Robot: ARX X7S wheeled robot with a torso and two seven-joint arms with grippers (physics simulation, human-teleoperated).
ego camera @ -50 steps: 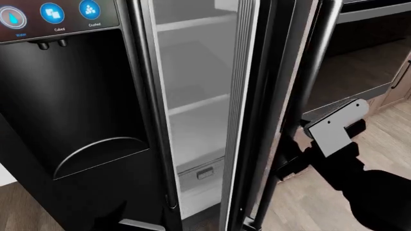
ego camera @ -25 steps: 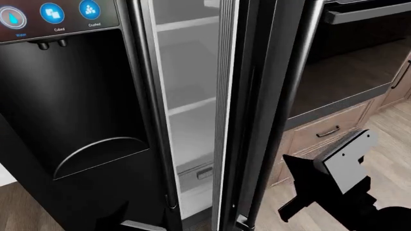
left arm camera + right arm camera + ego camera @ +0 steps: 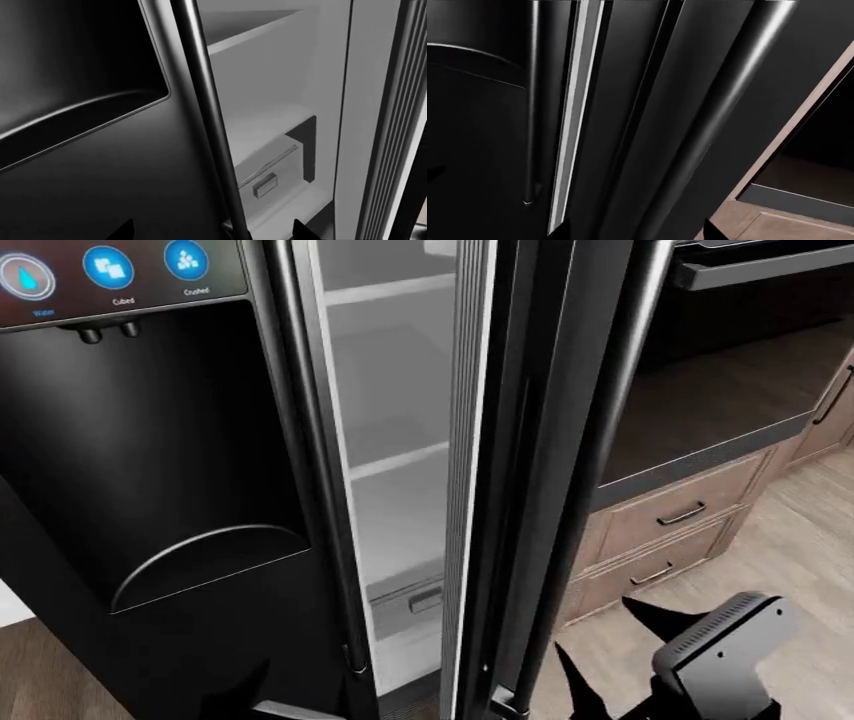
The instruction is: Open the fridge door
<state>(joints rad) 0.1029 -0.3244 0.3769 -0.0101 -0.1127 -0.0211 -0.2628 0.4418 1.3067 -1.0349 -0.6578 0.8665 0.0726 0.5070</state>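
Observation:
The fridge door (image 3: pixel 547 440) stands ajar and edge-on, glossy black, with its white inner lining (image 3: pixel 467 460) facing the gap. Its long vertical bar handle (image 3: pixel 625 410) runs down the outer side and fills the right wrist view as a round black bar (image 3: pixel 720 100). My right gripper (image 3: pixel 607 645) hangs open low at the right, clear of the handle, holding nothing. Two dark fingertips show in its wrist view. My left gripper (image 3: pixel 212 231) is open, tips spread either side of the dispenser door's bar (image 3: pixel 200 100).
The narrower dispenser door (image 3: pixel 147 440) with blue round icons is at the left. White shelves and a drawer (image 3: pixel 420 600) show inside the fridge. A black oven (image 3: pixel 747 350) and wooden drawers (image 3: pixel 667 515) stand to the right, above a wooden floor.
My right gripper has come off the fridge door's handle and dropped down and back to the lower right. The door's gap narrowed slightly early on, then held still.

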